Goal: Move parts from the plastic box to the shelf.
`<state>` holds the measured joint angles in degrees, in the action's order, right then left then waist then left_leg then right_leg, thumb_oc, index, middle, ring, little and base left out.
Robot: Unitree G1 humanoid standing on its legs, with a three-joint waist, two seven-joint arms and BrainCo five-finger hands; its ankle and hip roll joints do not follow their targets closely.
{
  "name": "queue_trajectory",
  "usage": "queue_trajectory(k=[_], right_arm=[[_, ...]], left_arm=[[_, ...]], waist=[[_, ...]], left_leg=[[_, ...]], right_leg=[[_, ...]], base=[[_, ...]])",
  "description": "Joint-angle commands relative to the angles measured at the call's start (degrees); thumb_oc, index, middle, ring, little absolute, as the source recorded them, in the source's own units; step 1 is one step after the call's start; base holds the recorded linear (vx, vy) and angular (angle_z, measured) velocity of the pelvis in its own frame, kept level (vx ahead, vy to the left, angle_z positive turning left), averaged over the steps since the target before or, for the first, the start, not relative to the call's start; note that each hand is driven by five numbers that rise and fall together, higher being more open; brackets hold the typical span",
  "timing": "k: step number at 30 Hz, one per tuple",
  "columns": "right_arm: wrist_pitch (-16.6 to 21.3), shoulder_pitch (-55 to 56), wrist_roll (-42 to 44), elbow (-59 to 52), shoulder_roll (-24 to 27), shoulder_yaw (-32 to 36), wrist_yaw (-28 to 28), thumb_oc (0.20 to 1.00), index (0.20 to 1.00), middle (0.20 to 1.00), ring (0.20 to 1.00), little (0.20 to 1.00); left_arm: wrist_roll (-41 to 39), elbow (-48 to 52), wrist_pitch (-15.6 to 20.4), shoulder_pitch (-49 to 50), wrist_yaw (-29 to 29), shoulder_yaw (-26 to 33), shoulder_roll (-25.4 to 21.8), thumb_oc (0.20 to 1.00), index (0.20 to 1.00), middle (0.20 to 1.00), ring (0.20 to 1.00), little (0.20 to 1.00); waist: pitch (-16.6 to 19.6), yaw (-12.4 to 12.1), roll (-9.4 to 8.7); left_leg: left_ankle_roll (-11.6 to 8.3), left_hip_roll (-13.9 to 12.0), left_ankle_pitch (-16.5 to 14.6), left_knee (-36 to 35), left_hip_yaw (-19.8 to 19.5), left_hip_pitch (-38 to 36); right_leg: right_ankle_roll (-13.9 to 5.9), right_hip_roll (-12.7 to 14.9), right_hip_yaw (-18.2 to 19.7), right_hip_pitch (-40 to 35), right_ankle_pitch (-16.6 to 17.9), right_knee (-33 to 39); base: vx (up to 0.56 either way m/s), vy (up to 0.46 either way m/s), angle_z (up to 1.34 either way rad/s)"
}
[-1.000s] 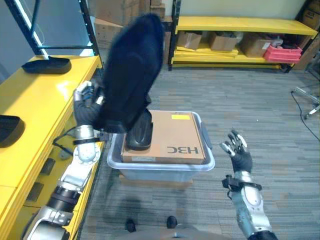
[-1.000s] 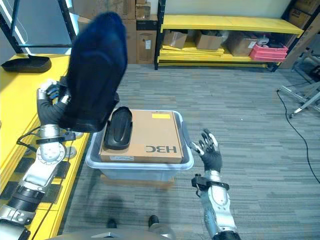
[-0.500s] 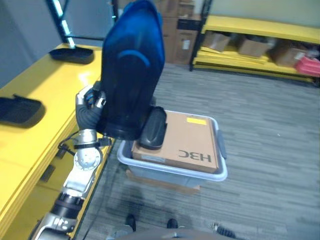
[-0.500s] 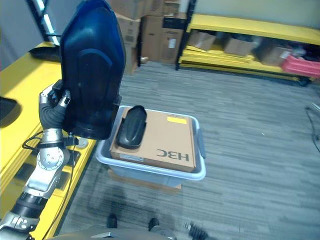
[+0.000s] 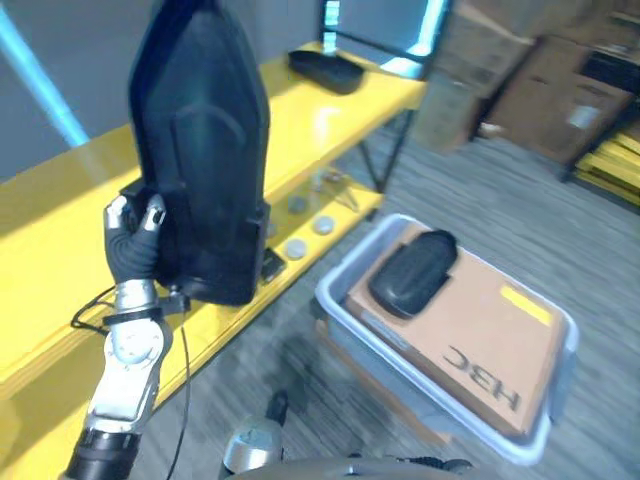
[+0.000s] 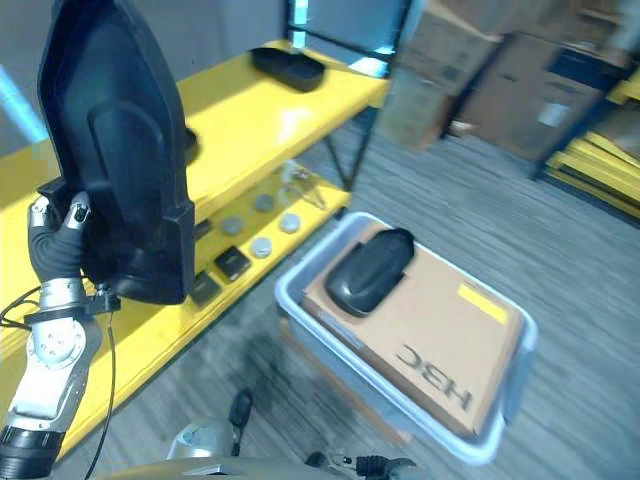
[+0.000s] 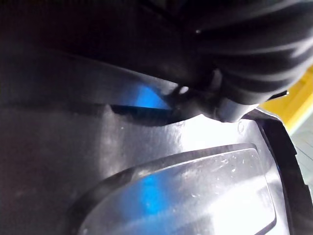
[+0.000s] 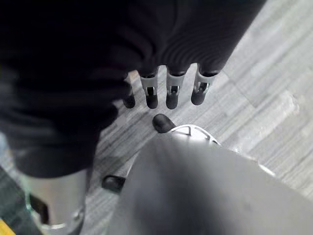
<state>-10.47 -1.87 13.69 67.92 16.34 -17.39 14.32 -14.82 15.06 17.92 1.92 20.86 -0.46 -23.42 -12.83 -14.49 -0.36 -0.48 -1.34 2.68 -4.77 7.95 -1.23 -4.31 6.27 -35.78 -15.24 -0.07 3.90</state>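
Over yellow shelf point(image 5: 300, 110): left hand point(image 5: 135, 240) grips upright black part point(image 5: 200, 150), long axis vertical.

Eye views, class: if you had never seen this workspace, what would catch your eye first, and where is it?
First, the large black part held upright in the left hand, raised over the yellow shelf. Next, the plastic box on the floor beside the shelf, holding a cardboard box with a smaller black part lying on top. Another black part rests at the shelf's far end.
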Motion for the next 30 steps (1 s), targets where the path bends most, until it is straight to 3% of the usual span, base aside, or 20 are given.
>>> queue_trajectory(k=[1,2,3,6,7,8,9,10,11,12,13,14,15,16,17,20,23,27,30], right_arm=[[-1.49,-2.29,3.11,1.56,-0.44,0.31,-1.7,1.0,1.0,1.0,1.0,1.0],[-1.62,-2.44,3.3,1.62,-0.4,0.41,-1.89,1.0,1.0,1.0,1.0,1.0],[-2.29,-3.18,3.47,2.27,-0.19,0.86,-1.72,1.0,1.0,1.0,1.0,1.0],[-2.77,-3.6,0.75,3.51,-0.34,1.28,-0.63,1.0,1.0,1.0,1.0,1.0],[-2.52,-3.65,-1.78,4.18,-0.46,1.08,0.03,1.0,1.0,1.0,1.0,1.0],[-1.4,-3.11,-4.59,5.4,-0.36,1.08,0.86,1.0,1.0,1.0,1.0,1.0],[-1.32,-3.02,-4.41,5.51,-0.31,1.12,0.97,1.0,1.0,1.0,1.0,1.0],[-1.36,-2.87,-3.82,5.55,-0.24,1.19,1.01,1.0,1.0,1.0,1.0,1.0],[-1.5,-2.76,-2.63,5.61,0.15,1.78,0.98,1.0,1.0,1.0,1.0,1.0],[-1.72,-2.68,-1.42,5.54,0.35,2.0,0.76,1.0,1.0,1.0,1.0,1.0],[-1.71,-2.67,-1.38,5.51,0.38,2.03,0.7,1.0,1.0,1.0,1.0,1.0],[-1.25,-2.43,0.54,5.97,0.35,2.47,0.7,1.0,1.0,1.0,1.0,1.0],[-0.87,-2.87,0.02,6.54,0.02,2.48,1.13,1.0,1.0,1.0,1.0,1.0],[-0.7,-3.13,-0.36,6.77,-0.13,2.58,1.25,1.0,1.0,1.0,1.0,1.0],[-0.73,-3.19,-1.51,7.03,-0.45,2.58,2.1,1.0,1.0,1.0,1.0,1.0],[0.74,-1.76,-1.77,8.09,-0.73,2.56,3.21,1.0,1.0,1.0,1.0,1.0],[1.55,-1.27,-1.03,7.73,-0.38,2.44,3.46,1.0,1.0,1.0,1.0,1.0],[0.21,-1.91,2.53,6.54,0.04,2.48,3.18,1.0,1.0,1.0,1.0,1.0],[-0.75,-1.97,3.16,6.59,1.51,3.44,0.11,1.0,1.0,1.0,1.0,1.0]], left_arm=[[-3.27,1.32,6.6,-5.95,-4.94,2.64,-0.6,0.2,0.2,0.2,0.2,0.2],[-3.1,1.01,6.98,-6.21,-5.08,2.4,-0.58,0.2,0.2,0.2,0.2,0.2],[-1.21,0.06,7.65,-7.99,-6.43,1.07,-0.72,0.2,0.2,0.2,0.2,0.2],[1.48,-0.23,7.32,-9.9,-7.55,0.18,-1.46,0.2,0.2,0.2,0.2,0.2],[0.84,-0.39,6.87,-10.57,-8.14,-0.09,-1.85,0.2,0.2,0.2,0.2,0.2],[-1.68,-0.76,6.09,-12.19,-9.37,-0.53,-3.27,0.2,0.2,0.2,0.2,0.2],[-1.85,-0.74,6.02,-12.55,-9.7,-0.63,-3.62,0.2,0.2,0.2,0.2,0.2],[-1.79,-0.74,6.0,-13.07,-10.02,-0.93,-4.15,0.2,0.2,0.2,0.2,0.2],[-1.45,-0.85,6.23,-14.63,-10.51,-2.08,-5.34,0.2,0.2,0.2,0.2,0.2],[-2.07,-1.09,6.87,-15.51,-11.06,-3.18,-5.8,0.2,0.2,0.2,0.2,0.2],[-2.25,-1.22,7.1,-15.72,-11.03,-3.38,-5.91,0.2,0.2,0.2,0.2,0.2],[-6.17,-1.39,8.74,-18.04,-12.35,-6.19,-6.56,0.2,0.2,0.2,0.2,0.2],[-6.33,-0.2,8.51,-19.41,-11.72,-7.32,-6.17,0.2,0.2,0.2,0.2,0.2],[-6.01,0.45,8.01,-19.63,-11.2,-7.44,-6.1,0.2,0.2,0.2,0.2,0.2],[-5.8,1.49,6.59,-19.97,-10.2,-8.07,-5.56,0.2,0.2,0.2,0.2,0.2],[-6.28,2.45,5.44,-19.56,-9.61,-9.45,-4.53,0.2,0.2,0.2,0.2,0.2],[-6.4,4.17,2.55,-17.04,-7.24,-8.62,-4.17,0.2,0.2,0.2,0.2,0.2],[-7.52,4.04,1.49,-13.41,-5.67,-6.58,-4.07,0.2,0.2,0.2,0.2,0.2],[-8.95,2.88,1.06,-12.5,-6.47,-5.87,-3.24,0.2,0.2,0.2,0.2,0.2]], waist=[[-0.29,2.99,-0.57],[-0.38,3.38,-0.79],[-0.5,4.82,-1.51],[0.17,5.78,-0.67],[0.62,5.92,-0.01],[1.48,5.88,1.73],[1.62,5.96,2.02],[1.68,6.22,2.38],[1.53,7.52,2.83],[1.13,8.77,2.55],[1.08,9.0,2.54],[0.75,12.07,2.13],[0.9,12.94,1.72],[0.86,13.04,1.57],[1.15,13.87,1.09],[1.66,15.03,0.69],[2.18,13.85,0.18],[1.95,12.27,-0.23],[1.09,12.4,0.18]], left_leg=[[-4.96,-5.77,-5.8,10.88,10.52,-0.65],[-4.45,-5.87,-6.73,12.54,12.11,-0.47],[-2.17,-5.86,-10.53,17.07,17.14,0.16],[-0.77,-5.08,-10.2,13.24,20.06,-0.97],[-0.52,-4.46,-9.38,11.16,20.54,-1.86],[-0.09,-3.41,-7.7,7.29,19.73,-2.78],[0.15,-3.13,-7.43,6.45,19.65,-3.06],[0.45,-2.76,-7.3,5.54,19.03,-3.37],[1.54,-1.44,-7.1,2.73,17.17,-4.64],[1.82,-0.36,-7.06,1.19,15.16,-5.44],[1.89,-0.19,-7.01,0.84,14.84,-5.61],[1.65,0.69,-7.04,0.1,9.81,-6.07],[1.53,0.85,-7.48,0.03,7.85,-6.42],[1.66,0.72,-6.68,0.06,8.19,-6.01],[1.66,0.58,-7.42,-0.23,5.4,-6.68],[1.84,0.4,-8.39,-0.23,-0.03,-6.62],[0.58,-0.35,-7.75,-0.23,-1.61,-6.26],[-1.26,-1.77,-6.7,0.43,-2.26,-6.2],[-2.79,-3.83,-6.1,4.23,1.91,-4.63]], right_leg=[[1.64,2.69,-0.93,2.27,-6.4,-5.29],[1.63,3.16,-1.5,2.47,-6.2,-5.7],[1.05,4.88,-3.1,3.21,-5.09,-6.81],[0.68,5.42,-4.42,3.59,-5.52,-8.66],[0.63,5.72,-4.88,3.58,-5.95,-10.16],[0.76,7.49,-5.83,4.21,-7.14,-16.61],[0.49,8.2,-5.88,4.65,-7.06,-18.51],[-0.02,9.16,-5.3,5.59,-6.33,-21.54],[-1.69,11.37,-1.96,8.94,-4.37,-28.74],[-2.55,10.34,2.39,11.38,-3.66,-28.62],[-2.69,10.16,2.98,11.71,-3.49,-28.58],[-2.8,5.3,11.39,14.88,-3.77,-22.69],[-3.46,5.21,14.24,15.5,-2.08,-18.28],[-3.12,5.48,14.2,15.77,-0.04,-16.3],[-4.28,5.53,19.29,15.74,1.98,-11.62],[-4.88,3.48,26.24,14.98,0.77,-8.26],[-3.53,2.22,25.15,11.59,-0.65,-5.96],[-1.38,0.54,23.49,8.2,-2.54,-3.98],[-0.02,0.52,20.95,7.44,-3.57,-4.73]], base=[[-0.07,0.165,1.87],[-0.06,0.248,1.94],[-0.04,0.235,1.31],[0.04,0.295,0.97],[0.16,0.358,0.8],[0.17,0.349,0.5],[0.17,0.286,0.29],[0.19,0.22,0.02],[0.21,0.178,0.17],[0.18,0.135,0.81],[0.15,-0.099,1.0],[0.18,-0.174,1.93],[0.14,-0.228,2.04],[0.15,-0.27,2.4],[0.11,-0.292,1.54],[0.13,-0.258,1.05],[0.09,-0.304,1.04],[0.07,-0.266,0.43],[-0.04,-0.073,0.21]])
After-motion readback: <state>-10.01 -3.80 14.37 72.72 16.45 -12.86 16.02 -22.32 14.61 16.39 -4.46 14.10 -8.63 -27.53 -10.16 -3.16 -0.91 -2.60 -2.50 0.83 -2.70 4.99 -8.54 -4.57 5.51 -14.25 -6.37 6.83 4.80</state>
